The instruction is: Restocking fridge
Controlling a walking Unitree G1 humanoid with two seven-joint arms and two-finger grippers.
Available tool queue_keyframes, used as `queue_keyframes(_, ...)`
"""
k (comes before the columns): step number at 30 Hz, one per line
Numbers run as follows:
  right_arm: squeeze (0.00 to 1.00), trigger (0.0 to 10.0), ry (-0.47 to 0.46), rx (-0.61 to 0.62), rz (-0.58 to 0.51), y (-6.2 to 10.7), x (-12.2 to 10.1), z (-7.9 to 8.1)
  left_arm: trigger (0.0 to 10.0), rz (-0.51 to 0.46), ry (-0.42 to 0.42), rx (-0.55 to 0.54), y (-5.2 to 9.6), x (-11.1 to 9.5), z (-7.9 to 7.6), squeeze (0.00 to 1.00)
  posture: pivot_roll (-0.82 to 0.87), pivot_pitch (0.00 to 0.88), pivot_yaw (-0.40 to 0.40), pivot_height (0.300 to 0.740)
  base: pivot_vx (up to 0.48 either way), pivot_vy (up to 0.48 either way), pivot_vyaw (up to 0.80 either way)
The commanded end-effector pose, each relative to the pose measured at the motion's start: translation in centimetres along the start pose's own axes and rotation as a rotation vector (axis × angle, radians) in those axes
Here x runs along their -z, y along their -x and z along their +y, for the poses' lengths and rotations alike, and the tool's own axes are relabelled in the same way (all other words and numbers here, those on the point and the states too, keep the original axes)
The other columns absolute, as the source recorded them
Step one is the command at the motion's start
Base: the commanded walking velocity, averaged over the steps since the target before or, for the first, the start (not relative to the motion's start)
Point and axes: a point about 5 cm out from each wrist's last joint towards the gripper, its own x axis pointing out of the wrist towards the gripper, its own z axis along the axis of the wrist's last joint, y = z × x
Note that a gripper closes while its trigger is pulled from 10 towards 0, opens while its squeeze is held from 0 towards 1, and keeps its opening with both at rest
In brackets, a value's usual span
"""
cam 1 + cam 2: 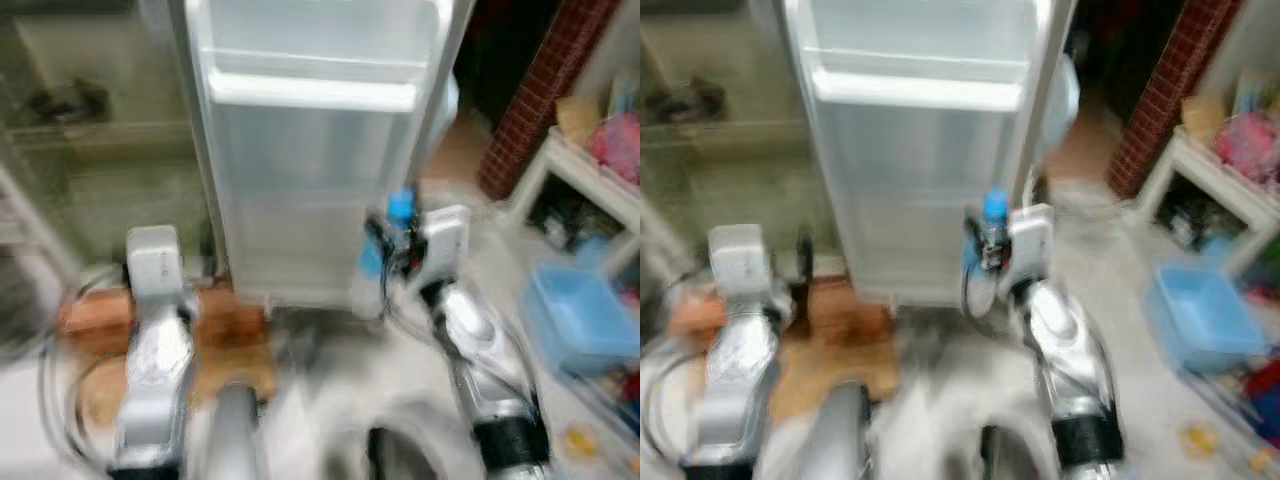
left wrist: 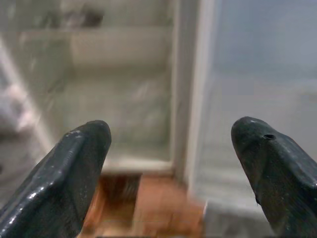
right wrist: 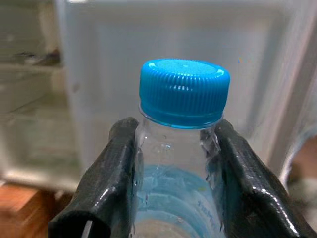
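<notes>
One clear plastic water bottle with a ribbed blue cap and a blue label band, its print too blurred to read, gripped upright just under the cap by the right gripper, fingers closed against both sides, right in front of the open white fridge door. One left gripper, fingers spread wide and holding nothing, low before the same door where it meets the fridge interior. One blue tub well off to the right of the door.
</notes>
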Motion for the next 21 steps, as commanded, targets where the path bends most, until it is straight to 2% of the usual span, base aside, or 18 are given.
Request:
queue_keyframes(1, 0.0, 10.0, 0.015, -0.019, -0.06, -0.64, -1.46, 0.22, 10.0, -0.059, -0.003, 0.007, -0.6, -1.63, -0.13, 0.0, 0.04, 0.0, -0.04, 0.64, 0.0, 0.45, 0.0)
queue_keyframes(11, 0.0, 10.0, 0.018, -0.021, -0.057, -0.53, -1.36, 0.35, 10.0, -0.056, -0.01, 0.016, -0.68, -1.62, -0.22, 0.0, 0.04, 0.0, -0.043, 0.64, 0.0, 0.48, 0.0)
queue_keyframes(21, 0.0, 10.0, 0.025, -0.012, -0.068, -0.68, -1.64, 0.23, 10.0, -0.111, -0.041, 0.072, -0.72, -2.34, -0.59, 0.0, 0.03, 0.0, -0.04, 0.64, 0.0, 0.049, 0.0)
